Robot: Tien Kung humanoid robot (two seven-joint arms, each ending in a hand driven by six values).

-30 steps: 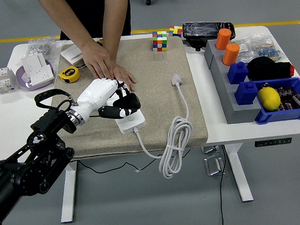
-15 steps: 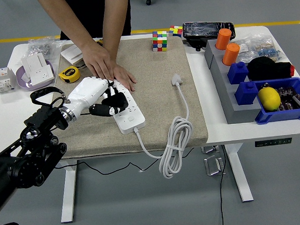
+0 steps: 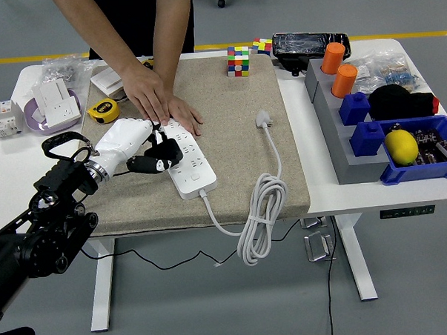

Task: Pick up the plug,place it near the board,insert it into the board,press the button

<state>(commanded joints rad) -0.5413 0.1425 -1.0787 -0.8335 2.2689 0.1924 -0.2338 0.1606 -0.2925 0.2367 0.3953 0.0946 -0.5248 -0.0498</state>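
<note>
A white power strip (image 3: 188,166) lies on the beige mat (image 3: 229,130), its cable running off the near edge. A white plug (image 3: 263,120) lies loose on the mat to the right, its coiled white cable (image 3: 261,203) draped over the table's front edge. My left hand (image 3: 150,151), white with black fingers, hovers over the strip's left side with curled fingers, holding a black plug with a thin black cable. A person's two hands (image 3: 161,102) press flat on the strip's far end. My right arm is out of view.
A yellow tape measure (image 3: 102,110), a white socket in a purple dish (image 3: 51,104) and a breaker (image 3: 2,118) sit at the left. Rubik's cubes (image 3: 238,61) stand at the mat's far edge. Grey and blue bins (image 3: 385,131) with orange cylinders and a lemon fill the right.
My left hand has moved to the left and a little lower, still at the strip. The person's hands and the white plug have not moved.
</note>
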